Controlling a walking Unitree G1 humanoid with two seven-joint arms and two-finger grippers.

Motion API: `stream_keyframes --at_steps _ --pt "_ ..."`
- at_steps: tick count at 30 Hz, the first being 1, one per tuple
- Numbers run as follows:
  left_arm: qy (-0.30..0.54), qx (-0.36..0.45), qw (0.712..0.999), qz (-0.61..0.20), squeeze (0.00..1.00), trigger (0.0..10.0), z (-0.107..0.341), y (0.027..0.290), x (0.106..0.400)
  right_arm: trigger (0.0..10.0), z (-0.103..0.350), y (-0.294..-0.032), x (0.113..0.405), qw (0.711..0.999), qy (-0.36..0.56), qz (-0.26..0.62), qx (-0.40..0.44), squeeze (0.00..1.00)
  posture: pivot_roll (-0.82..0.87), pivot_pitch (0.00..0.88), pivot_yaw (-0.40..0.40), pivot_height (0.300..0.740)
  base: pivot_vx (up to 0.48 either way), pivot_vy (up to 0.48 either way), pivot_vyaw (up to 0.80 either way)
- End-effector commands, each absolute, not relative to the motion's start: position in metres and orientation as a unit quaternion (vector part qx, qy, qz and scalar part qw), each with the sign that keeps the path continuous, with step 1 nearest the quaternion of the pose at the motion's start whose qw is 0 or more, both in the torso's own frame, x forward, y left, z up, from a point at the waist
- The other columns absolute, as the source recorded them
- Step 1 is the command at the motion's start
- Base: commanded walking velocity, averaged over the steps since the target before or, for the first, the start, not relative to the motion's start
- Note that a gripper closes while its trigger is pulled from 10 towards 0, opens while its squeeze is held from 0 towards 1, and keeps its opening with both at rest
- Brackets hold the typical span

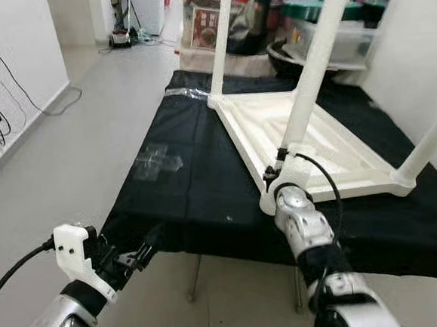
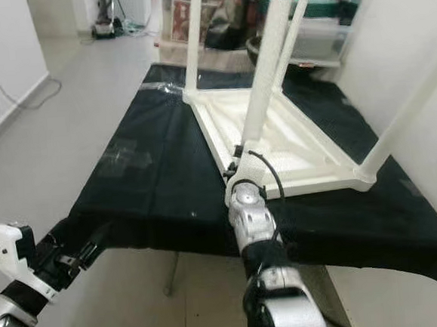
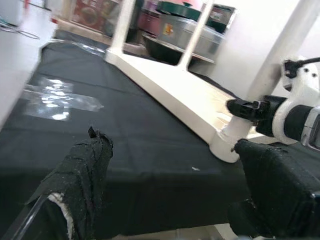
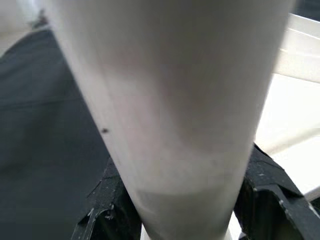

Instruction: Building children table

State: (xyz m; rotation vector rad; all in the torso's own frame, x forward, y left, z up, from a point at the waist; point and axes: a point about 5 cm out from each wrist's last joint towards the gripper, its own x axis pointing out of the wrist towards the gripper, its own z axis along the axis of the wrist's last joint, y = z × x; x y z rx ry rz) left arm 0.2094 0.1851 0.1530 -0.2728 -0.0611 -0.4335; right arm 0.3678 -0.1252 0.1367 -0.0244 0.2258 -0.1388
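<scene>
While your right gripper [image 1: 278, 166] clamps its fingers round the near white leg [image 1: 313, 69] at its socket in the upturned tabletop [image 1: 330, 143] on the black-draped bench [image 1: 183, 189], keep it vertical, left gripper [image 1: 146, 252] spread wide near the bench edge.

head cams: both eyes sit up high, looking forward and down over the black-covered desk [image 1: 198, 188] with the upturned white table [image 1: 308, 145] on it, pretty much the same scene in both
left wrist cam: low, just off the desk's near edge, looking along the left tool [image 3: 170, 190] across the cloth to the near table leg [image 3: 280, 65]
right wrist cam: super close, right tool [image 4: 182, 210] hugging that same leg
shared: that leg, seen in all four views
</scene>
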Motion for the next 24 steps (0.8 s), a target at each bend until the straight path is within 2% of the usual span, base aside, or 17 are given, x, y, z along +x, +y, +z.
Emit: stream_keyframes --at_steps 1,2,4,5,9,11,13,14,16,17,18,19,20,21,24 --pt "-0.027 -0.135 0.965 -0.222 0.00 10.0 0.152 0.183 0.210 10.0 0.143 -0.117 0.372 0.996 0.086 -0.012 -0.018 1.00 0.17 0.000 -0.168 0.740 0.000 0.000 0.00" --pt "-0.026 -0.135 0.965 -0.222 0.00 10.0 0.152 0.183 0.211 10.0 0.160 -0.111 0.382 0.998 0.055 0.036 -0.007 1.00 0.18 0.000 -0.172 0.740 0.000 0.000 0.00" --pt "-0.026 -0.135 0.965 -0.223 0.00 10.0 0.152 0.183 0.211 10.0 0.168 -0.108 0.387 0.998 0.043 0.052 -0.009 1.00 0.18 0.000 -0.173 0.740 0.000 0.000 0.00" --pt "-0.027 -0.135 0.965 -0.222 0.00 10.0 0.152 0.183 0.211 10.0 0.179 -0.108 0.393 0.997 0.027 0.071 -0.003 0.00 0.18 0.000 -0.172 0.740 0.000 0.000 0.00" --pt "-0.029 -0.137 0.965 -0.223 0.00 10.0 0.151 0.183 0.213 10.0 0.218 -0.100 0.400 0.974 -0.051 0.213 0.057 0.00 0.16 0.000 -0.167 0.740 0.000 0.000 0.00" --pt "-0.029 -0.137 0.965 -0.223 0.00 10.0 0.151 0.183 0.213 10.0 0.218 -0.100 0.400 0.974 -0.051 0.213 0.057 0.00 0.16 0.000 -0.167 0.740 0.000 0.000 0.00" --pt "-0.030 -0.137 0.964 -0.227 0.00 10.0 0.152 0.182 0.214 10.0 0.208 -0.086 0.388 0.930 -0.032 0.364 0.046 0.00 0.18 0.000 -0.177 0.740 0.000 0.000 0.00" --pt "-0.030 -0.137 0.964 -0.227 0.00 10.0 0.152 0.182 0.214 10.0 0.208 -0.086 0.388 0.930 -0.032 0.364 0.046 0.00 0.18 0.000 -0.177 0.740 0.000 0.000 0.00" --pt "-0.030 -0.137 0.963 -0.229 0.00 10.0 0.152 0.181 0.215 10.0 0.190 -0.070 0.373 0.875 -0.001 0.484 0.019 0.00 0.18 0.000 -0.181 0.740 0.000 0.000 0.00" --pt "-0.030 -0.137 0.963 -0.229 0.00 10.0 0.152 0.181 0.215 10.0 0.190 -0.070 0.373 0.875 -0.001 0.484 0.019 0.00 0.18 0.000 -0.181 0.740 0.000 0.000 0.00" --pt "-0.030 -0.137 0.963 -0.229 0.00 10.0 0.152 0.180 0.215 10.0 0.183 -0.063 0.367 0.854 0.009 0.519 0.009 0.00 0.18 0.000 -0.181 0.740 0.000 0.000 0.00" --pt "-0.030 -0.137 0.963 -0.229 0.00 10.0 0.152 0.180 0.215 10.0 0.183 -0.063 0.367 0.854 0.009 0.519 0.009 0.00 0.18 0.000 -0.181 0.740 0.000 0.000 0.00" --pt "-0.030 -0.137 0.963 -0.229 0.00 10.0 0.152 0.180 0.214 4.4 0.179 -0.057 0.366 0.852 0.008 0.523 0.004 0.00 0.19 0.000 -0.187 0.740 0.000 0.000 0.00" --pt "-0.030 -0.137 0.964 -0.228 0.00 10.0 0.152 0.180 0.214 0.5 0.180 -0.051 0.369 0.865 0.001 0.502 0.016 0.00 0.19 0.000 -0.188 0.740 0.000 0.000 0.00" --pt "-0.030 -0.137 0.964 -0.227 0.00 10.0 0.152 0.180 0.214 0.5 0.181 -0.048 0.372 0.876 -0.004 0.482 0.027 0.00 0.19 0.000 -0.188 0.740 0.000 0.000 0.00"
